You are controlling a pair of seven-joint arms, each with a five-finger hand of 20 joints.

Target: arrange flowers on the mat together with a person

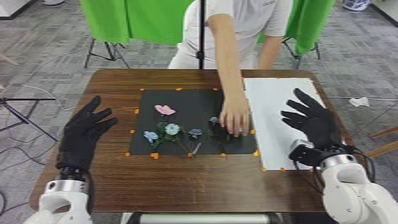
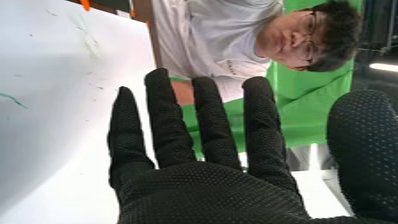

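Pink, blue and white green-stemmed flowers (image 1: pixel 172 128) lie on the flat black mat (image 1: pixel 191 100), between the far and near edges of the brown wooden bench (image 1: pixel 204 192). Let the person's bare hand (image 1: pixel 234 114) clear them first; the black-gloved left hand (image 1: pixel 82 134) and right hand (image 1: pixel 318 125), open and empty, should wait aside.
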